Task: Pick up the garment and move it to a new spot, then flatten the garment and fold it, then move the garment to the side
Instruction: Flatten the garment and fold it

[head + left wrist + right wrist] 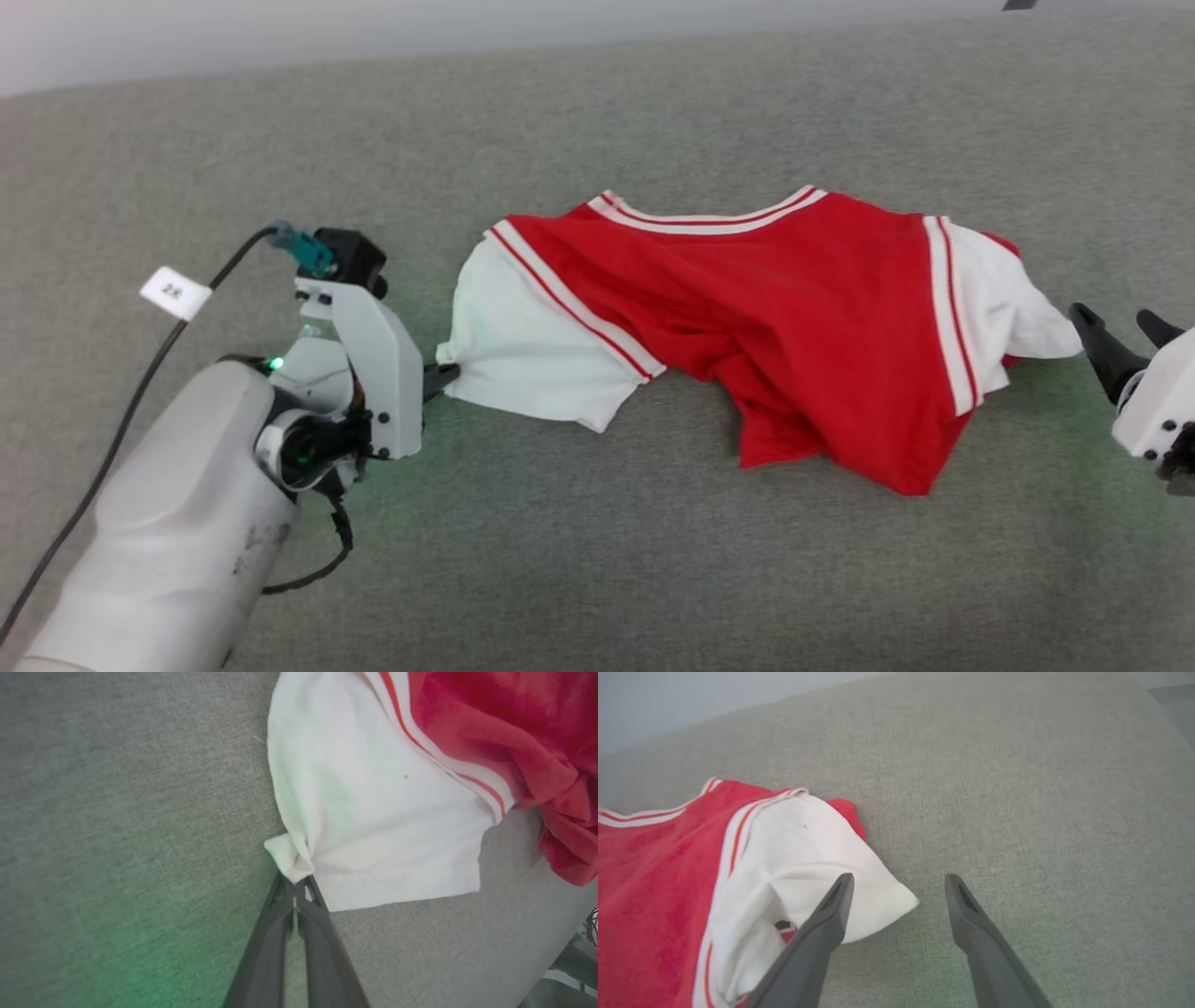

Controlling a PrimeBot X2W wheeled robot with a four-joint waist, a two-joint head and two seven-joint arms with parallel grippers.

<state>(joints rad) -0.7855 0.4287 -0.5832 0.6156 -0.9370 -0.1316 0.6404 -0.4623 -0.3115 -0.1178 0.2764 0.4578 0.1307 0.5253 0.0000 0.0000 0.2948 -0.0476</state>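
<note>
**Q:** Where is the garment (794, 317), and how does it lie?

**A:** The red jersey lies across the middle of a grey cloth-covered worktop (597, 579). Its striped collar (709, 222) is on the far side from the robot. Its 2 white sleeves point outward, 1 to each side. The red body is bunched and creased toward the near edge, not flat.

**Q:** What are the 2 claws doing?

**A:** The left claw (295, 884) is closed tight on the hem corner of the left sleeve (523, 345). The cloth puckers into a small knot at its fingertips. The right claw (899, 879) is spread wide and grips nothing. It sits just beside the pointed tip of the right sleeve (808, 858). In the right wrist view 1 finger overlaps that sleeve, but I cannot tell whether it touches the cloth.

**Q:** How far along is the task?

**A:** Early, by my reading. Nothing is folded, and the garment is not flattened. Whether this spot is already the new spot cannot be told. With 1 sleeve gripped and the other within reach, the step in hand looks like taking the 2 sleeves to lift or stretch the jersey. Left to do are the 2nd grasp, spreading flat, folding, then moving it aside.
</note>
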